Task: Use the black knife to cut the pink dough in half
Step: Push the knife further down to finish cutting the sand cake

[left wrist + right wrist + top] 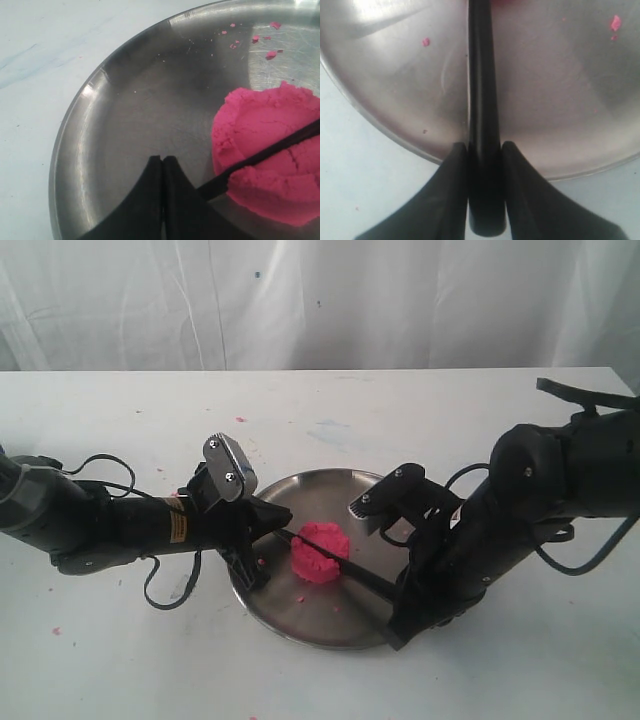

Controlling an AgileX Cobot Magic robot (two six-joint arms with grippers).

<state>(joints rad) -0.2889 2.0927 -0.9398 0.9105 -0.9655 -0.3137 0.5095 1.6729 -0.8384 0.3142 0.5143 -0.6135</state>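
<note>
Pink dough [320, 552] lies ahead of my right gripper [484, 146], which clamps the black knife [482, 75] laid across it. My left gripper [162, 160], pinched together, sits beside the tip.

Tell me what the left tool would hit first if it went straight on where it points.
Probably the bare steel plate: the shut left tool aims beside the pink dough and black knife, though depth is unclear.

- Looks like a robot test lab.
- A white cloth backdrop [320, 300] hangs behind a plain white desk [120, 660].
- Black cabled robot arms, left arm [100, 525] and right arm [540, 490], stretch over it.
</note>
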